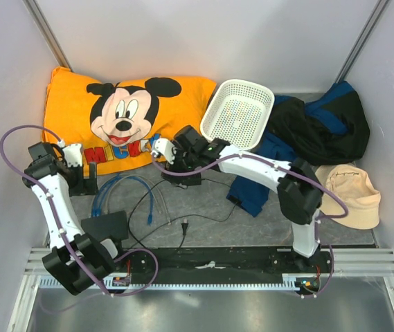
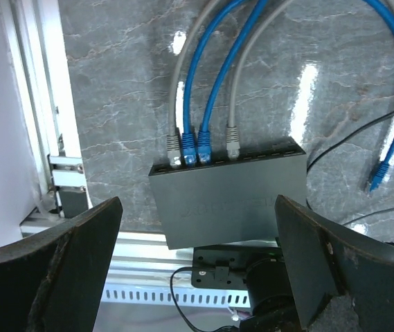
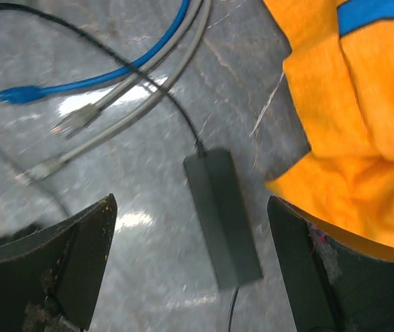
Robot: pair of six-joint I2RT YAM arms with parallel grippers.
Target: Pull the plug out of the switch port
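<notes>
The switch port is a flat dark-grey box lying near the table's front edge. Two blue plugs sit in its far edge between two grey plugs, and their cables loop away over the table. My left gripper hovers above the table near the box's far edge, open and empty, its fingers wide apart; in the top view it is at the left. My right gripper is open over a black power brick, near the orange cloth.
Loose blue and grey cable ends lie on the grey marble table. An orange Mickey cloth, a white basket, a dark jacket and a beige cap fill the back and right. A metal rail runs along the front.
</notes>
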